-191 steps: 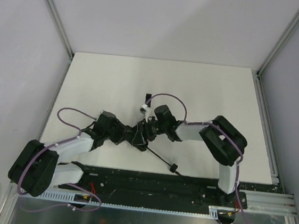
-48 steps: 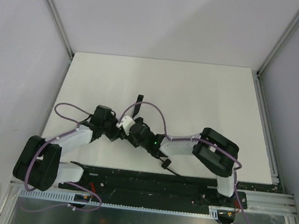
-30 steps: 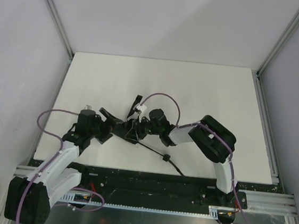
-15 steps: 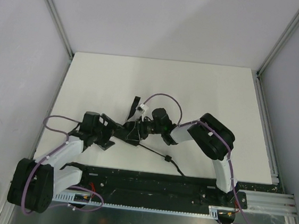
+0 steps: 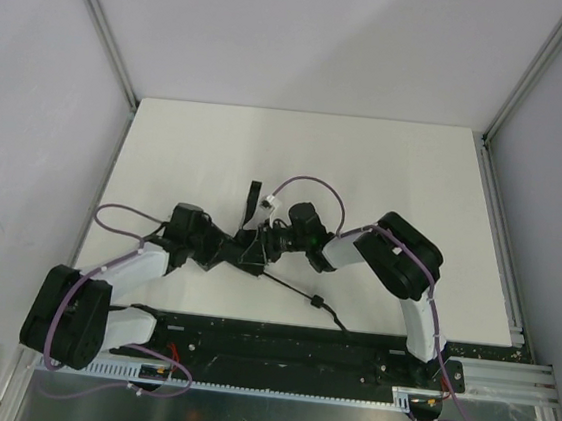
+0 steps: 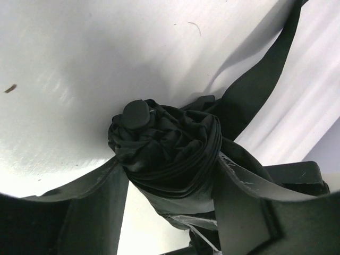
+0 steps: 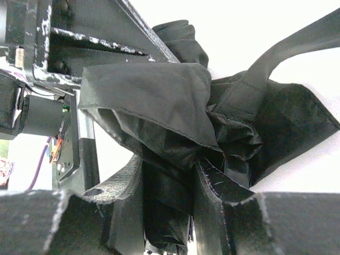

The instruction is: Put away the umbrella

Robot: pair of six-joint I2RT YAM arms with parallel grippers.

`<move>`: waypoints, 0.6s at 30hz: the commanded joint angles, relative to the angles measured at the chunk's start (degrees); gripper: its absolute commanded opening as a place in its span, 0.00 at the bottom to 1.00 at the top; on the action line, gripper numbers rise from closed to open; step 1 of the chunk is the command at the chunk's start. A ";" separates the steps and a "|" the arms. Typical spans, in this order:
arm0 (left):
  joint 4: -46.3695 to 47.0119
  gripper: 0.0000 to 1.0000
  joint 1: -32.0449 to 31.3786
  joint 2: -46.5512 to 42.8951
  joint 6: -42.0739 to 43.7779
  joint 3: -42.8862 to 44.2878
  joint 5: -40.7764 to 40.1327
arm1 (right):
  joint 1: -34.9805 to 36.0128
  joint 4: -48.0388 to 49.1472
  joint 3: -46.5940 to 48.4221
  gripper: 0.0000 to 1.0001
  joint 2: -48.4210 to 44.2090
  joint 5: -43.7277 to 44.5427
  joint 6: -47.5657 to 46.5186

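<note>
Umbrella lies bundled on the surface, toward the near edge, between both arms. My right gripper is clamped on its loose fabric to anchor it. My left gripper hugs the rolled canopy end, both fingers against the cloth, I judge to hold the folds tight.

Lab cell: aluminium frame, white table
</note>
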 commanded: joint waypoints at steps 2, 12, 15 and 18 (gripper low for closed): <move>1.22 0.49 -3.89 3.17 5.41 -0.46 -8.04 | 1.15 -16.56 -3.81 0.00 4.31 -1.83 -3.11; 2.03 0.01 -4.07 5.86 8.47 -1.52 -4.48 | 2.13 -22.99 -0.79 0.07 -0.90 1.24 -4.64; 1.63 0.00 -4.03 6.09 7.69 -1.97 -3.07 | 2.32 -27.32 -0.50 0.31 -5.72 7.77 -5.94; -0.11 0.00 -3.99 7.01 7.18 -1.47 -1.85 | 3.52 -32.61 -0.39 0.62 -12.42 18.13 -9.34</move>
